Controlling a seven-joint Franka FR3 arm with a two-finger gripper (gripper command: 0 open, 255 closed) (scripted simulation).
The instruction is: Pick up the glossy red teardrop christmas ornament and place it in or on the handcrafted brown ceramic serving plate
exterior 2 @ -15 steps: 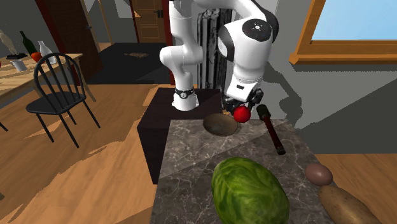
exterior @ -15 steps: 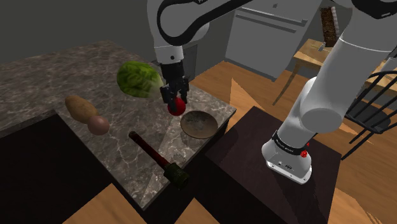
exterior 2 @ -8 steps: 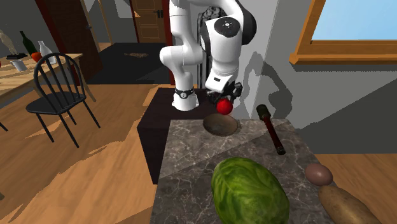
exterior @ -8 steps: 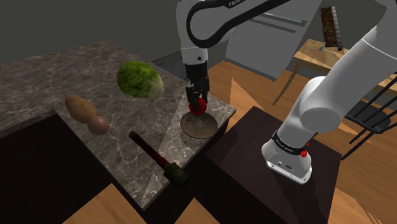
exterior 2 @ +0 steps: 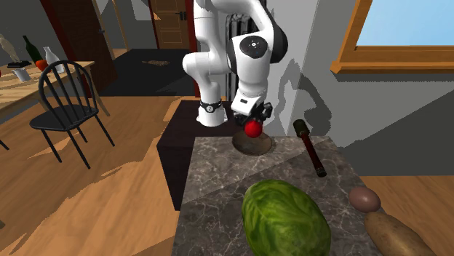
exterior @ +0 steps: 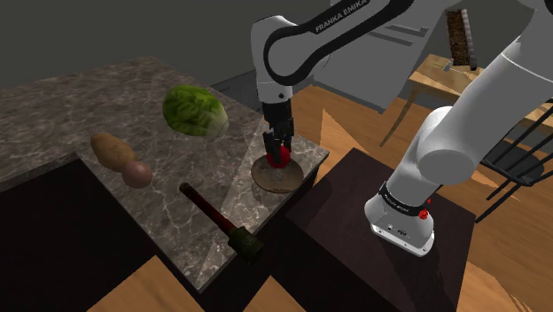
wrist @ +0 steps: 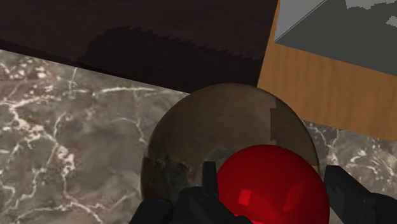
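Note:
The glossy red ornament (exterior: 279, 157) (exterior 2: 252, 129) (wrist: 273, 184) hangs just above the brown plate (exterior: 266, 180) (exterior 2: 262, 148) (wrist: 191, 146), which sits at the marble counter's corner nearest the stand. My black gripper (exterior: 278, 156) (exterior 2: 252, 125) (wrist: 275, 191) is shut on the ornament, a finger on each side of it. In the wrist view the plate's bowl lies directly beyond the ornament.
On the counter (exterior: 89, 97) lie a green lettuce head (exterior: 193, 111) (exterior 2: 285, 218), a potato (exterior: 111, 149), a brown egg-like ball (exterior: 136, 174) and a dark red-handled mallet (exterior: 217, 222) (exterior 2: 311, 149). The counter edge drops to wood floor beside the plate. A black chair (exterior 2: 69, 109) stands off the counter.
The gripper carried the ornament from beside the plate to over the plate, then lowered it until it hangs close above the bowl.

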